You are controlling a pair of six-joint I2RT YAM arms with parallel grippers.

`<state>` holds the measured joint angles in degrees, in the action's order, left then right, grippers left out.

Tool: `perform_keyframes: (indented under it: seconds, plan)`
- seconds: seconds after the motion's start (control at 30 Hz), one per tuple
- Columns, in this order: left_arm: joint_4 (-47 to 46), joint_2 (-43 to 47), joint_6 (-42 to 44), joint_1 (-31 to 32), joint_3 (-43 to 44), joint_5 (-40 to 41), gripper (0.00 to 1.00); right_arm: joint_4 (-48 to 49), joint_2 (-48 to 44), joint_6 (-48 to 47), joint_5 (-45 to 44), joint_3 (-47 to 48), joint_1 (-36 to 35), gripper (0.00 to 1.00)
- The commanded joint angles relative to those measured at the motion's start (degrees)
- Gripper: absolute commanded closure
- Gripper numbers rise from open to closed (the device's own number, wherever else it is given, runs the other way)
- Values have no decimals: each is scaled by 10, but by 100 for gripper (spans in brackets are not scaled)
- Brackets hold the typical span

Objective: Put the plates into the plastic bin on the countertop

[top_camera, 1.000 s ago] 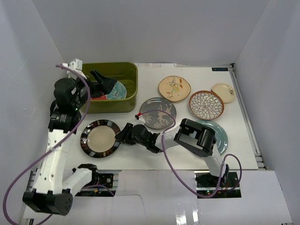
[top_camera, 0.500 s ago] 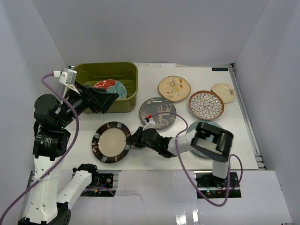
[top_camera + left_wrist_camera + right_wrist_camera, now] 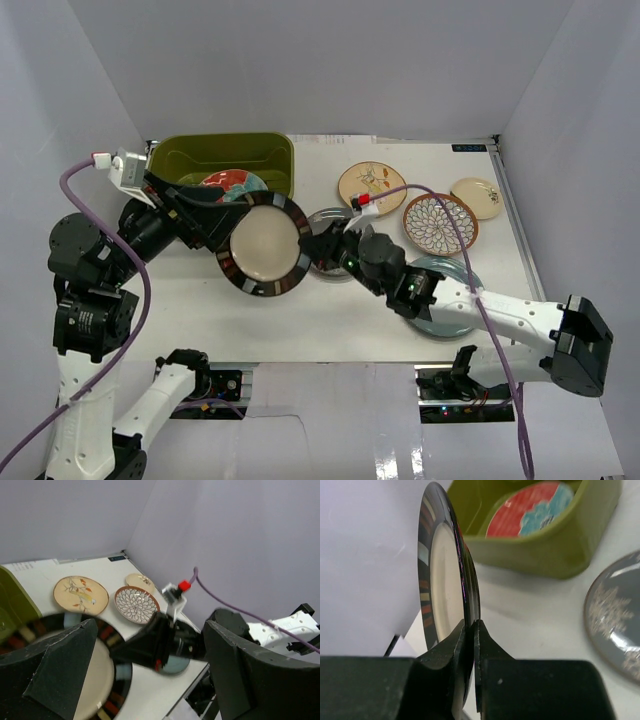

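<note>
**Item: dark-rimmed cream round ceramic plate** (image 3: 265, 245). We recorded it held clear of the flat white countertop (image 3: 200, 310), by the near right corner of the olive-green rectangular plastic bin (image 3: 270, 150).

**Hold.** The right gripper (image 3: 470, 630) was pinched narrow on the plate's rim, one finger on each face. The left gripper (image 3: 218, 218) stood wide and empty just beside the plate's left edge.

**Handling.** We judged the plate stiff, brittle and fairly heavy, with a glaze likely to slip. A single rim pinch lets it swing about the fingers. The raised rim is the only sound place to take hold, and it wants a low, gentle release to avoid chipping.

**Already in the bin.** Red round plate with teal flowers (image 3: 225, 183).

**On the countertop.**
- grey plate with white figure (image 3: 615, 615)
- tan floral plate (image 3: 371, 188)
- brown-white lattice plate (image 3: 440, 222)
- small cream plate (image 3: 476, 197)
- pale blue plate (image 3: 445, 325), partly under the right arm

**Markings.** We found no brand on any plate or on the bin. A small dark strip (image 3: 470, 148) at the far right edge seemed to carry lettering, too small to read.
</note>
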<state>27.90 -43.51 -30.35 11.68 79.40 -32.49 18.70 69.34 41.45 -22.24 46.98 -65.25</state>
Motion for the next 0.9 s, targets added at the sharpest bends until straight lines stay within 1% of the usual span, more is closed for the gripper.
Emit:
perform_keyframes:
  seconds: [0.0, 0.03, 0.1, 0.13, 0.2, 0.23, 0.3, 0.33, 0.37, 0.43, 0.47, 0.5, 0.53, 0.6, 0.67, 0.73, 0.77, 0.8, 0.87]
  plan:
    - [19, 11, -17, 7, -32, -12, 2, 61, 19, -45, 2, 97, 58, 92]
    - [22, 14, -20, 8, -41, -11, 3, 61, 31, -45, 19, 127, 91, 92]
    - [30, 28, -26, 9, -67, 0, 3, 59, 68, -45, 50, 162, 119, 92]
    - [33, 33, -27, 11, -75, 1, 3, 60, 95, -45, 58, 198, 142, 92]
    - [43, 43, -26, 12, -86, 0, 4, 60, 126, -39, 86, 239, 161, 92]
    - [46, 46, -25, 15, -94, 1, 4, 58, 158, -41, 86, 281, 173, 92]
    - [58, 54, -20, 18, -100, 4, 5, 49, 197, -33, 104, 329, 182, 92]
    - [62, 56, -19, 19, -103, 6, 5, 47, 237, -30, 114, 352, 189, 92]
    - [72, 60, -15, 20, -105, 13, 6, 47, 256, -30, 122, 399, 191, 92]
    - [84, 65, -9, 24, -109, 25, 8, 30, 322, -28, 129, 452, 191, 92]
    - [102, 72, 0, 26, -114, 52, 10, 25, 343, -26, 141, 505, 191, 92]
    - [116, 76, 5, 26, -124, 73, 11, 19, 385, -23, 147, 532, 191, 92]
    - [141, 82, 7, 27, -133, 98, 12, 5, 409, -20, 150, 583, 191, 92]
    - [160, 96, 10, 33, -170, 158, 13, -2, 467, -12, 160, 624, 190, 92]
    - [169, 103, 8, 37, -200, 165, 14, -3, 503, -6, 168, 677, 191, 92]
    - [162, 110, 2, 40, -241, 140, 14, -16, 558, 0, 175, 717, 190, 92]
    - [161, 112, 1, 41, -249, 138, 14, -30, 575, 0, 183, 755, 190, 92]
    - [161, 113, 4, 42, -254, 142, 14, -35, 603, 0, 185, 770, 190, 92]
    - [161, 115, 10, 47, -255, 151, 15, -39, 623, 5, 192, 789, 190, 92]
